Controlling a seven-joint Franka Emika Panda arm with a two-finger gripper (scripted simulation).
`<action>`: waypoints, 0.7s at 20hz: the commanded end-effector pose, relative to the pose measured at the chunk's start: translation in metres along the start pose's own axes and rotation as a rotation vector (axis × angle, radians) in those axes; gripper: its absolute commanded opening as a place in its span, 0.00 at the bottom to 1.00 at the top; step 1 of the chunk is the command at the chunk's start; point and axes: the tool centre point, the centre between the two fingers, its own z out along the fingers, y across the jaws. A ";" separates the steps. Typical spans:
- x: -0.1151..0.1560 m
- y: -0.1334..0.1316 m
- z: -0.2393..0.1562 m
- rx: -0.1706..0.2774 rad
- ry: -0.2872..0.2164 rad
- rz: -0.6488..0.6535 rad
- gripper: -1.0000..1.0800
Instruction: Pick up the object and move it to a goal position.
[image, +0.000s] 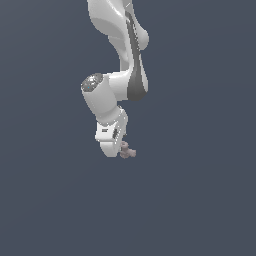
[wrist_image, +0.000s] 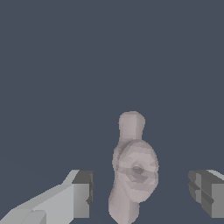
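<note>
The object (wrist_image: 133, 168) is a small pinkish-grey lumpy piece with stubby rounded arms. In the wrist view it stands between my two fingertips, with a gap on each side. The left finger (wrist_image: 81, 194) and the right finger (wrist_image: 205, 192) do not touch it. My gripper (wrist_image: 142, 192) is open around it. In the exterior view the object (image: 128, 151) shows just beside the lower end of the white hand, and my gripper (image: 122, 150) is mostly hidden behind that hand.
The white arm (image: 117, 75) comes down from the top of the exterior view. A plain dark blue-grey surface (image: 200, 200) fills the surroundings.
</note>
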 end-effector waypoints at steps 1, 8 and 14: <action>-0.001 0.000 0.000 -0.002 0.004 -0.022 0.81; -0.001 0.000 0.000 -0.003 0.008 -0.036 0.81; -0.001 0.000 0.013 -0.003 0.008 -0.038 0.81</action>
